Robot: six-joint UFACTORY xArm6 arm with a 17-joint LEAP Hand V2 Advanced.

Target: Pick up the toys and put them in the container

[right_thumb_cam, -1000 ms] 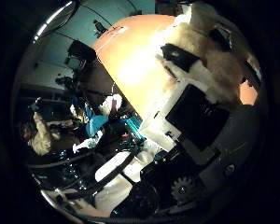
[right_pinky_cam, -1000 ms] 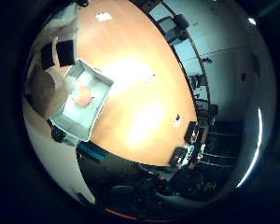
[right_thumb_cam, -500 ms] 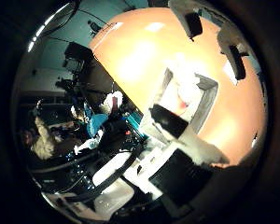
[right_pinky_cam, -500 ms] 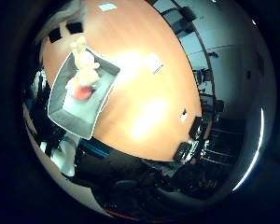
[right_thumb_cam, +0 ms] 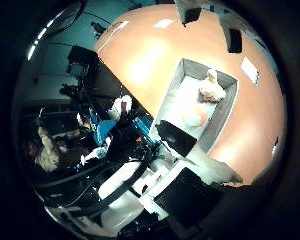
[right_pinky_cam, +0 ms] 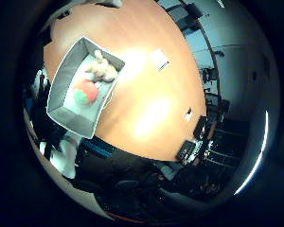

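A grey rectangular container (right_pinky_cam: 59,87) stands on the orange table (right_pinky_cam: 147,104) near its edge. In it lie a beige plush toy (right_pinky_cam: 102,66) and a red and green toy (right_pinky_cam: 84,94). The right thumb side palm view shows the same container (right_thumb_cam: 172,95) with the beige plush toy (right_thumb_cam: 210,88) and the red toy (right_thumb_cam: 195,116) inside. My hand (right_thumb_cam: 195,170) is above the container, well away from it. Its fingertips (right_thumb_cam: 235,40) are spread out at the view's edge and nothing is between them.
A white sheet (right_pinky_cam: 161,59) and a small card (right_pinky_cam: 187,115) lie on the table beyond the container. Office chairs (right_pinky_cam: 194,24) line the far side. Equipment and a stand (right_thumb_cam: 120,115) sit below the table's near edge.
One second ago the beige plush toy was close against my palm with fingers round it. Now it lies in the container, my fingers have spread, and my hand is still above the container.
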